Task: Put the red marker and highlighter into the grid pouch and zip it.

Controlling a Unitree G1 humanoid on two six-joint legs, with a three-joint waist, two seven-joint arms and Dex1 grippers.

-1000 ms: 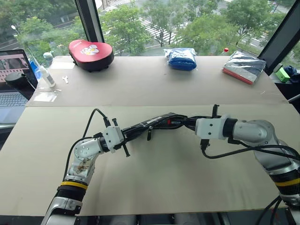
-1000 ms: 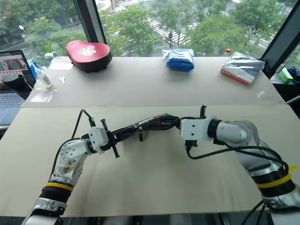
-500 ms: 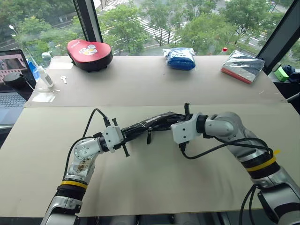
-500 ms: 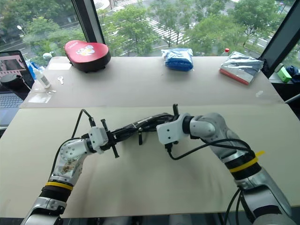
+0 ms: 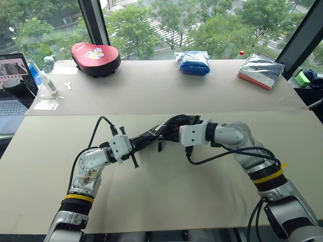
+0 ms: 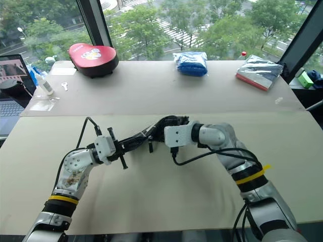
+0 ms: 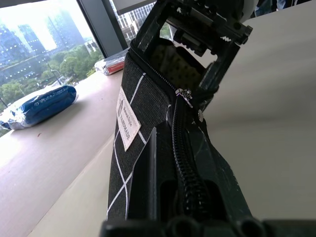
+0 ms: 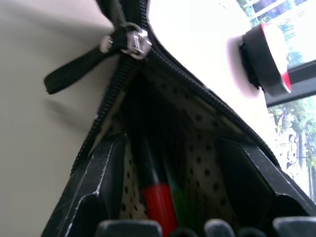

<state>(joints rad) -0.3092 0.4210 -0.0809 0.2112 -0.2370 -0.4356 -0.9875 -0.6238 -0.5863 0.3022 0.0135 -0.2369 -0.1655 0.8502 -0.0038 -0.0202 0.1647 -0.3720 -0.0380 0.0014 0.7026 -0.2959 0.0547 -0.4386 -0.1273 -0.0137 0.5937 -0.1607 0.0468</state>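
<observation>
Between the two claws, above the middle of the tabletop [image 5: 212,196], hangs the pouch [image 5: 151,137], held off the surface.

Risks first. The mouth is only part-zipped, and the right claw [image 6: 169,123] stands at that open end with its fingers [image 8: 106,190] spread, one on each side of the mouth. If those fingers pinch the fabric rather than the pull strap [image 8: 74,69], the slider [image 8: 131,40] may stay put or the lining may snag in the teeth. Since the pouch hangs in the air, a hard tug along the zipper could also drag it out of the left claw's grip, or tip it so the pens slide toward the open end.

As for the claws: the right one is open fairly wide, straddling the pouch mouth; whether its pads press the cloth I cannot tell. It grips nothing that I can make out. The left claw [image 5: 132,147] is clamped tight on the pouch's closed end, with the zipped teeth running out from between its fingers.

Inside the mouth, against the dotted lining, lie the marker [image 8: 158,205], red end showing, and just beside it a dim green shape, likely the highlighter [image 8: 181,205]. So both pens look stowed, and zipping is what remains.

Farther off, at the tabletop's far edge, sit a red case [image 5: 97,59], a blue bag [image 5: 195,63] and a silver packet [image 5: 262,71], well apart from the work.
</observation>
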